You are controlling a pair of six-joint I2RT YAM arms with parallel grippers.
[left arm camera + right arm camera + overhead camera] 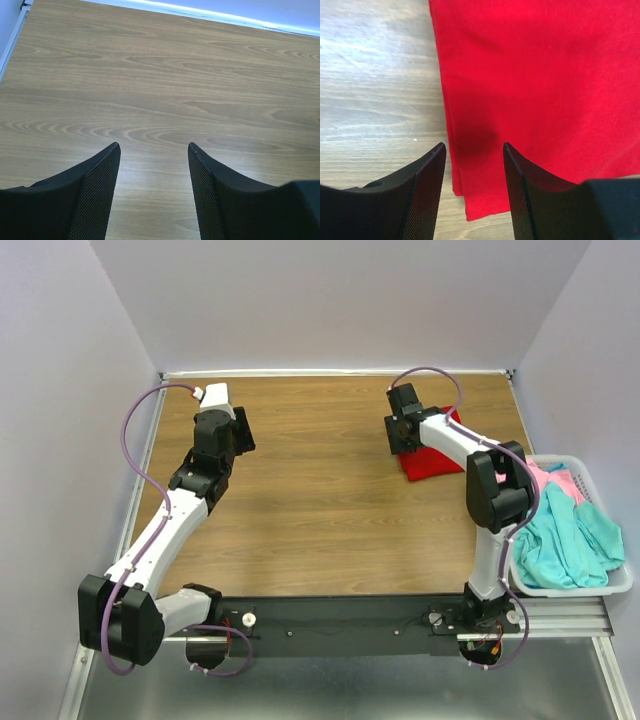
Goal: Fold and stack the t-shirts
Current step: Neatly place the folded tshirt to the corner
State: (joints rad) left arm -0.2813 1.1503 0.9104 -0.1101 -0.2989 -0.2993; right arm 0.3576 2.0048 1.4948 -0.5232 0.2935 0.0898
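right fingers (pixel 427 192) apart over folded red t-shirt (pixel 535 85), left fingers (pixel 100 192) apart above wooden table (pixel 160 75)

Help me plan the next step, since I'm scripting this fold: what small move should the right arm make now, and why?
Probably close the right gripper on the red shirt's edge to tug it straight. The red shirt looks already folded, flat on the table. The gripper is open over its edge, holding nothing, and the teal shirt waits unfolded.
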